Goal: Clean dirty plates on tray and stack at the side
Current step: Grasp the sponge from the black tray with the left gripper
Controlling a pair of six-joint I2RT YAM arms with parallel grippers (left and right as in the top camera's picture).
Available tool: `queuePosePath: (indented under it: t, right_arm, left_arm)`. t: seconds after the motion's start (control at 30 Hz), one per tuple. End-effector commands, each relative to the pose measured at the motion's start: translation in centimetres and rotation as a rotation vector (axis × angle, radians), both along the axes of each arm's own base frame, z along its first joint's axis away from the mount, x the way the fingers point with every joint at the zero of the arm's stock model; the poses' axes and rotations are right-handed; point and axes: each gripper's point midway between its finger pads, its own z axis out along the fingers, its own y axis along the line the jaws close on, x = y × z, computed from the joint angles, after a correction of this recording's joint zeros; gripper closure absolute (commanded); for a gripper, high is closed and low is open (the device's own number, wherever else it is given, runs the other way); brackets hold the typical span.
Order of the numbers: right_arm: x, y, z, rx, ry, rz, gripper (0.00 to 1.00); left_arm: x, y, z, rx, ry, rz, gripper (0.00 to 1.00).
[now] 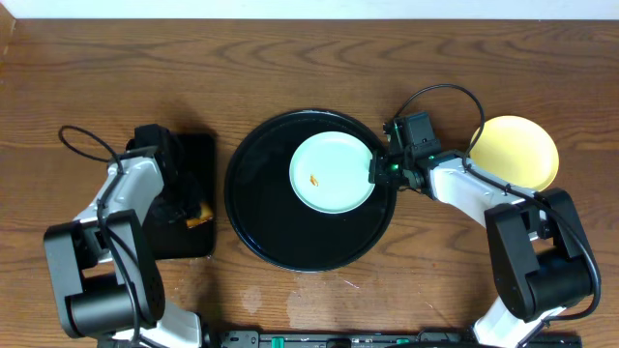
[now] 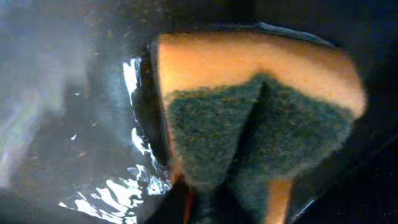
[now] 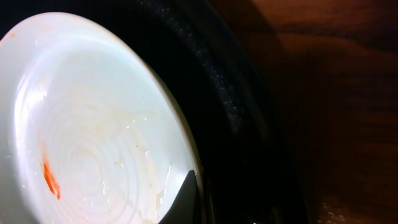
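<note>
One pale mint-blue plate (image 1: 332, 172) with an orange smear lies on the round black tray (image 1: 261, 208), right of its middle. My right gripper (image 1: 379, 170) is at the plate's right rim; in the right wrist view one dark finger (image 3: 185, 200) lies on the inner edge of the plate (image 3: 93, 124), pinching the rim. The pale yellow plate (image 1: 515, 152) sits on the table to the right, off the tray. A second mint-blue plate is not in view. My left gripper (image 1: 184, 206) is slightly open at an orange and green sponge (image 2: 261, 118).
A smaller rectangular black tray (image 1: 203, 155) lies left of the round tray, under my left gripper; its wet glossy surface (image 2: 74, 124) shows in the left wrist view. Brown wooden table (image 1: 290, 68) all around. The right arm's cable (image 1: 445, 92) loops left of the yellow plate.
</note>
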Motion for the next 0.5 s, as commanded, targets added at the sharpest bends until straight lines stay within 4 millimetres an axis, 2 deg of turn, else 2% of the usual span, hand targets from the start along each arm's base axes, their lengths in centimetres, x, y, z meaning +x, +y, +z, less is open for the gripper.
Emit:
queuePosePath:
  t: [0.0,0.1,0.2,0.4,0.47]
  right_arm:
    - [0.0,-0.5,-0.8,-0.012,0.022,-0.023,0.99]
    - [0.0,-0.5,-0.8,-0.012,0.022,-0.023,0.99]
    - [0.0,-0.5,-0.8,-0.012,0.022,-0.023,0.99]
    - [0.0,-0.5,-0.8,-0.012,0.022,-0.023,0.99]
    - [0.0,-0.5,-0.8,-0.013,0.022,-0.023,0.99]
  left_arm:
    - [0.4,0.0,1.1,0.002,0.008,-0.016,0.59]
    - [1.5,0.3,2.8,0.016,-0.053,-0.016,0.46]
    - [2.5,0.5,3.4,0.027,-0.108,-0.015,0.44]
    - [2.6,0.1,0.9,0.028,-0.118,-0.027,0.45]
    - [2.2,-0.3,-0.4,0.024,-0.104,-0.036,0.54]
